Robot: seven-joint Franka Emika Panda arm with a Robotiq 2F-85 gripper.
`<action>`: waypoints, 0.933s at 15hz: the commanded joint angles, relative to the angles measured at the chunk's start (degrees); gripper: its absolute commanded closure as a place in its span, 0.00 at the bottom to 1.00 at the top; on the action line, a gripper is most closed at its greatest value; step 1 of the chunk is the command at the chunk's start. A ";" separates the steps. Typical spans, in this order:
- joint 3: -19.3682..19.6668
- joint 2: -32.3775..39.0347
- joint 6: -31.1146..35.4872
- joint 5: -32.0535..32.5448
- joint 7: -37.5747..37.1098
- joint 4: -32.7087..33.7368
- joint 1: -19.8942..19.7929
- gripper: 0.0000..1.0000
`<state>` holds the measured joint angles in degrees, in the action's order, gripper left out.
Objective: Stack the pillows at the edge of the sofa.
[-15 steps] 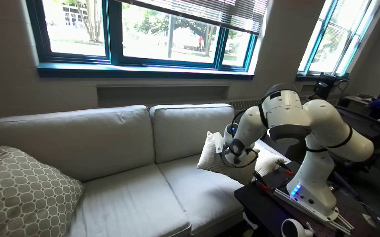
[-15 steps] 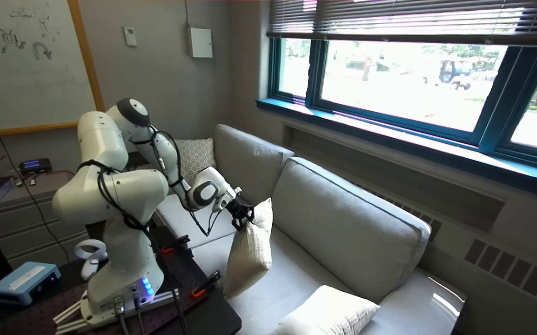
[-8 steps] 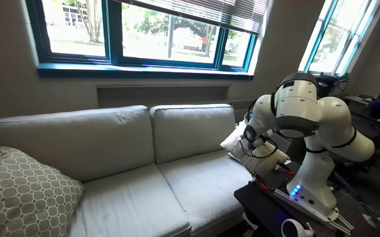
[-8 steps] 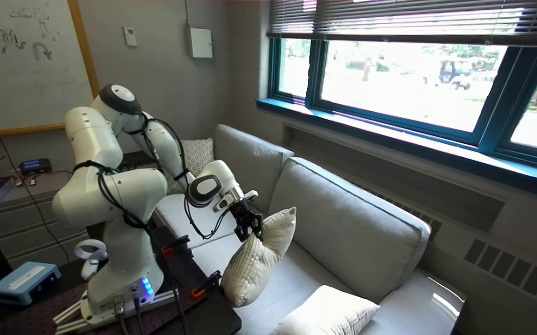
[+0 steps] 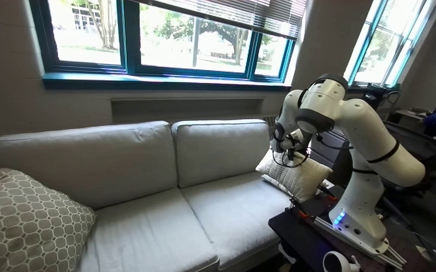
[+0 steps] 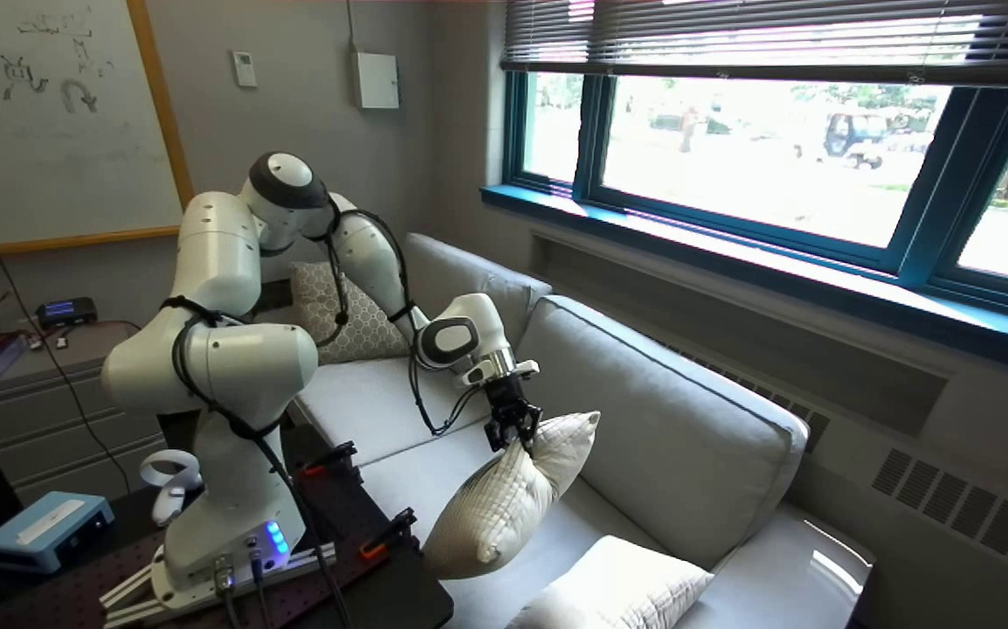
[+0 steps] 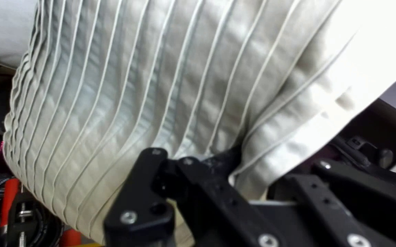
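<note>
I find the gripper (image 6: 519,442) clenched on one pillow (image 6: 497,515), tilted above the sofa (image 5: 237,206), near the other pillow (image 6: 622,585). I judge this the transport step; next: centre over it, lower, release.

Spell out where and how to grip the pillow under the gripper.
I'd pinch the slanting pillow near the middle of its upper side, coming from above, as the gripper does: its tilt turns that side upward, its soft cloth gathers there, and the underside should be left to settle on the other pillow.
</note>
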<state>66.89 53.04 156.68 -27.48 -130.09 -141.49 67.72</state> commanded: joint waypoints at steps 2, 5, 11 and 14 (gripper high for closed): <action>-8.37 0.46 -9.58 9.16 -3.23 18.39 -16.95 0.97; -16.11 1.49 -14.61 13.76 -4.80 30.06 -28.70 0.97; -30.40 6.27 -25.36 23.53 -10.58 50.51 -47.67 0.98; -36.48 10.10 -31.25 26.62 -13.85 59.83 -54.84 0.98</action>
<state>35.15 59.28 132.04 -4.09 -140.15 -91.98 19.01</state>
